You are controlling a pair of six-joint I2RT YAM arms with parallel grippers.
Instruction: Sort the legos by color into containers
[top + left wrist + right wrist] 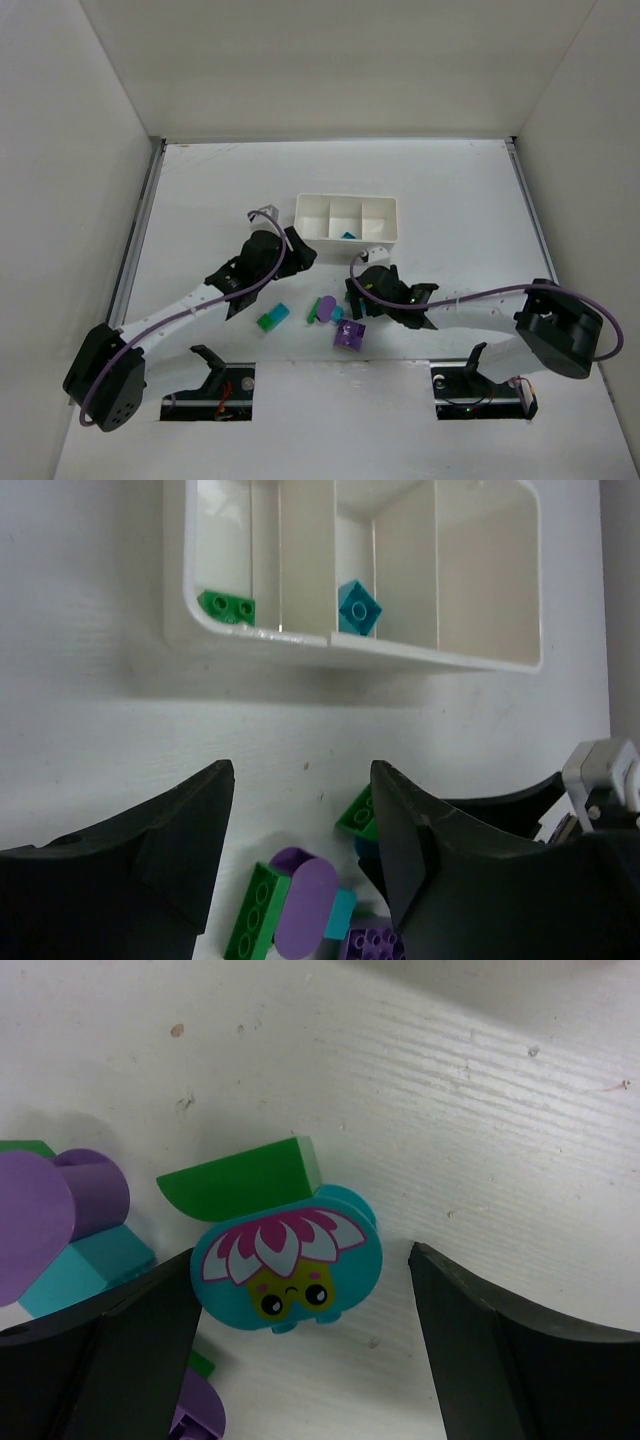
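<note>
The white three-compartment tray (390,238) stands at mid-table. In the left wrist view the tray (300,645) holds a green brick (227,606) in its left compartment and a teal brick (358,607) in the middle one; the right one looks empty. My left gripper (297,247) is open and empty just in front of the tray, in its own view (300,780). My right gripper (300,1295) is open around a round teal flower-face piece (287,1258) that lies against a green piece (240,1180). In the top view the right gripper (358,293) is over the pile.
Loose bricks lie in front of the tray: a green-and-teal one (272,318), a green one with a purple oval (322,308) and a purple studded brick (349,335). Both arms cross the near table. White walls enclose the table.
</note>
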